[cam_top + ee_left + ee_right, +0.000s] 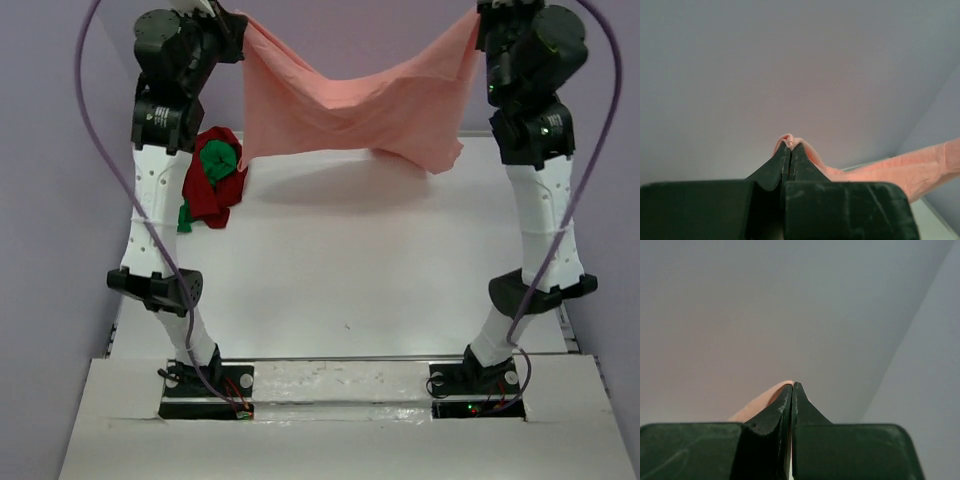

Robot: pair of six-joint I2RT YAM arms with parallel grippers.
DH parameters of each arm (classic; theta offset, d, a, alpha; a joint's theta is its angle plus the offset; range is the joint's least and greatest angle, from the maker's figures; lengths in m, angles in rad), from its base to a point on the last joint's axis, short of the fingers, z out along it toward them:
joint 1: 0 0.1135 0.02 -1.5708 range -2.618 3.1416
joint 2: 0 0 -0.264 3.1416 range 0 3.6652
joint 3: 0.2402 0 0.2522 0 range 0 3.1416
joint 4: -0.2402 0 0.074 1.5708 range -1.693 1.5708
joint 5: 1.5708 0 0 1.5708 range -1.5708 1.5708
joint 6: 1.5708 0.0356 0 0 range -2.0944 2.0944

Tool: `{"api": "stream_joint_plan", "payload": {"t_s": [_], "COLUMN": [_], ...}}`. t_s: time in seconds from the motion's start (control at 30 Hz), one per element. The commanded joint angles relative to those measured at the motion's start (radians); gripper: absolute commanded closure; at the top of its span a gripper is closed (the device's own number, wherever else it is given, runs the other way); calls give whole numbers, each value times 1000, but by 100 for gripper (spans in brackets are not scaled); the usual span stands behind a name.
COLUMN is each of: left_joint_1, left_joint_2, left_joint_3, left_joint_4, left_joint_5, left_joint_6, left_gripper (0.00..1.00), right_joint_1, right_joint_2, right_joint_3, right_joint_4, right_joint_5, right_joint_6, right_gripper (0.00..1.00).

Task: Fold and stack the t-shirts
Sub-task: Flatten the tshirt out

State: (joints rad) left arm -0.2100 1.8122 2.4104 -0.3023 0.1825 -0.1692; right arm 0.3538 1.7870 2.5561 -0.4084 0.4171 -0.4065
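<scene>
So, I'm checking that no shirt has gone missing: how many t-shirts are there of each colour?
Salmon-pink t-shirt: 1
Dark red t-shirt: 1
Green t-shirt: 1
Total: 3

Bright, even light — soft shadows (sharp).

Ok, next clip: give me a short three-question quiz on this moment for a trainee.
1. True or false: the salmon-pink t-shirt hangs stretched above the table.
2. The left fingers and right fingers are: A) open B) shut on that shirt C) shut on nothing.
3. Fill in: the dark red t-shirt and green t-shirt lie crumpled on the table's ___ side.
Key: 1 true; 2 B; 3 left.
</scene>
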Motion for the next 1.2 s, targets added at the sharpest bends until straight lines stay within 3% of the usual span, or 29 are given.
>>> {"api": "stream_joint_plan", "payload": {"t_s": [0.0, 0.27, 0.37, 0.6, 0.73, 0.87, 0.93, 1.17], "left_joint_1": [-8, -66, -92, -94, -88, -40, -20, 57], "left_joint_2": [-187, -332, -390, -303, -139, 40, 112, 202], "left_joint_3": [44, -68, -105, -50, 82, 188, 203, 233], "left_joint_4": [83, -12, -38, -78, -95, -40, 4, 46], "left_joint_5": [97, -8, -52, -118, -150, -114, -89, -58], "left_joint_6": [-38, 43, 74, 106, 123, 90, 73, 57], "left_gripper": [100, 100, 100, 100, 100, 100, 100, 100], "right_joint_1": [72, 370, 482, 517, 395, 168, 78, -94], "right_joint_2": [-153, -327, -367, -279, -126, 52, 104, 178], "right_joint_3": [-52, -211, -255, -183, -50, 59, 91, 139], "right_joint_4": [51, 235, 396, 488, 496, 283, 261, 234], "right_joint_5": [41, 320, 435, 393, 319, 154, 82, -61], "right_joint_6": [-38, -337, -551, -633, -586, -266, -214, -37], "right_gripper": [100, 100, 100, 100, 100, 100, 100, 100]}}
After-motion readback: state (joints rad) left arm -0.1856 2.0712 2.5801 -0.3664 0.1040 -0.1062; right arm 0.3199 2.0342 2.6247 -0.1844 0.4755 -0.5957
